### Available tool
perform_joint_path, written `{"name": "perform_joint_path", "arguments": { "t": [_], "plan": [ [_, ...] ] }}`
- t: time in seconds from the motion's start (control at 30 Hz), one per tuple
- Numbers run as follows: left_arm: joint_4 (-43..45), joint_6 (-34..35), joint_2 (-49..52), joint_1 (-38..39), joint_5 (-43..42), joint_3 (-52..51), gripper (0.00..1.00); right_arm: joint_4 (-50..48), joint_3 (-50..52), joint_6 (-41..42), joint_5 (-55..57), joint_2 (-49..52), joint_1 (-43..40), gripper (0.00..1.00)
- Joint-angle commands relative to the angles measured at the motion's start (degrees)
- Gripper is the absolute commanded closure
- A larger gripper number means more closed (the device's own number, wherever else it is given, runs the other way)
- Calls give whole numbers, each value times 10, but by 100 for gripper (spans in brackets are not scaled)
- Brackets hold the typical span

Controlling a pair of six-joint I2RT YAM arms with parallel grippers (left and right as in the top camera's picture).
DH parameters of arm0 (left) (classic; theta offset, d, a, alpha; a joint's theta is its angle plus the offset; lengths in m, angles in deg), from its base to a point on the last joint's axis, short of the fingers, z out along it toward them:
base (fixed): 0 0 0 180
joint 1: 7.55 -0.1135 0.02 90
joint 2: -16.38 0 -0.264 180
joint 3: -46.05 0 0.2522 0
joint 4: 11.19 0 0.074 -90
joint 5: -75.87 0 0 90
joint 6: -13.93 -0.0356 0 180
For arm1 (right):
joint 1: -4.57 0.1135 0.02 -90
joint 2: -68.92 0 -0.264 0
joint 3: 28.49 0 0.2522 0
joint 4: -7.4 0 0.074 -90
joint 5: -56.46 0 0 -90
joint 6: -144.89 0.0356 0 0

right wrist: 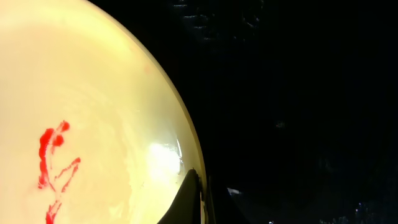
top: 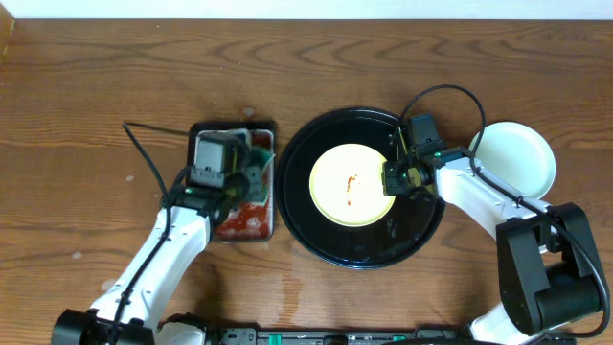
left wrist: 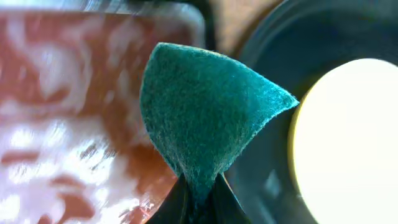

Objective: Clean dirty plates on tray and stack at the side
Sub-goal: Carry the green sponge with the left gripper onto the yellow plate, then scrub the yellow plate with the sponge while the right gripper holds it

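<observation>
A pale yellow plate (top: 340,187) with a red sauce smear (right wrist: 53,155) lies in the middle of the round black tray (top: 421,230). My right gripper (top: 391,179) is shut on the plate's right rim; the right wrist view shows its fingers (right wrist: 200,186) pinching the rim of the plate (right wrist: 93,112) over the tray (right wrist: 298,93). My left gripper (left wrist: 199,202) is shut on a green scouring pad (left wrist: 205,118) and holds it over the small rectangular tray (left wrist: 62,93), next to the plate (left wrist: 354,143). A pale mint plate (top: 517,158) sits on the table right of the tray.
The small rectangular tray of reddish liquid (top: 235,225) stands just left of the black tray, under my left gripper (top: 247,177). Cables run over the table by both arms. The wooden table (top: 86,96) extends to the left and back.
</observation>
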Motion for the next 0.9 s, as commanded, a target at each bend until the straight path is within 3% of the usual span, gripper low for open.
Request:
{"name": "perform_joint_path", "arguments": {
  "t": [0.0,0.43,0.7,0.87],
  "plan": [
    [2,0,-4,40,-7,40,93,6,11,-8,-5,4,13,99],
    [165,147,79,208,-19,39,92,12,11,-9,-5,4,17,99],
    [302,248,188,235,-78,39,93,14,11,-9,-5,4,17,99],
    [309,257,235,236,-77,39,93,14,11,-9,-5,4,17,99]
  ]
}}
